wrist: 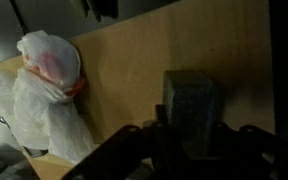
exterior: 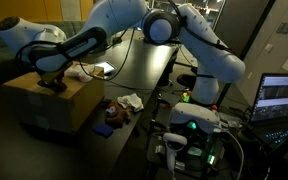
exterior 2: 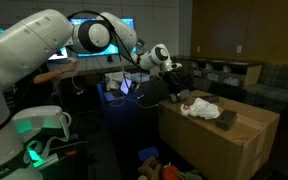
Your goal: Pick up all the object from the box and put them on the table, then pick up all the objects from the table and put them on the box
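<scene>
The gripper [wrist: 191,132] hangs over the top of the cardboard box [exterior 2: 219,150]. In the wrist view its two fingers stand apart, one on either side of a dark block [wrist: 189,100]. The gap between them is middling, neither wide nor pinched shut. I cannot tell whether the pads press the block or only bracket it. In an exterior view another block lies flat on the box top.

Beside the block, and apart from it, a white plastic bag [wrist: 44,100] lies crumpled on the box with something red [wrist: 54,62] tucked in its upper end. Down on the black table [exterior: 149,72], just beside the box, are a pale cloth [exterior: 131,100] and a small heap of red and brown bits [exterior: 114,112].

The objects are split between box and table, so the layout alone does not say which half of the job this is. The step in hand concerns the block (the only thing between the fingers). If it is being taken, the next move calls for a straight lift clear of the box edge before swinging to the table. If it is being left, the fingers need to open and rise without dragging it toward the bag.
</scene>
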Controlling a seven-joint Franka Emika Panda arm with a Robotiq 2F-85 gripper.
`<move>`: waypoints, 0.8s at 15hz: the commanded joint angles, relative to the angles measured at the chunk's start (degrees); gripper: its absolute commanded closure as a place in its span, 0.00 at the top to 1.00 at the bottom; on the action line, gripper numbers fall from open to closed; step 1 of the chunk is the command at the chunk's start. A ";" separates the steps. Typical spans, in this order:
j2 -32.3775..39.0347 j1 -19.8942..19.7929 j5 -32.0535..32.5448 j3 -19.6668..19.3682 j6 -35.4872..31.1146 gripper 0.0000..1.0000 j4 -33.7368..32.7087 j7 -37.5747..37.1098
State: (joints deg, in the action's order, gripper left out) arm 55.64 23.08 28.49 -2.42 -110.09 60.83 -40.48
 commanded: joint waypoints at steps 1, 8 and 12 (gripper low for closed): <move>0.15 -0.40 -0.50 0.64 2.24 0.56 -2.31 3.43; -3.25 -0.08 -0.10 0.56 2.75 1.00 -1.56 4.78; -4.81 -0.29 -0.47 0.48 3.97 1.00 -2.68 4.11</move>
State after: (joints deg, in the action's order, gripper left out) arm 52.15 22.90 28.49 -1.92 -108.21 59.64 -36.90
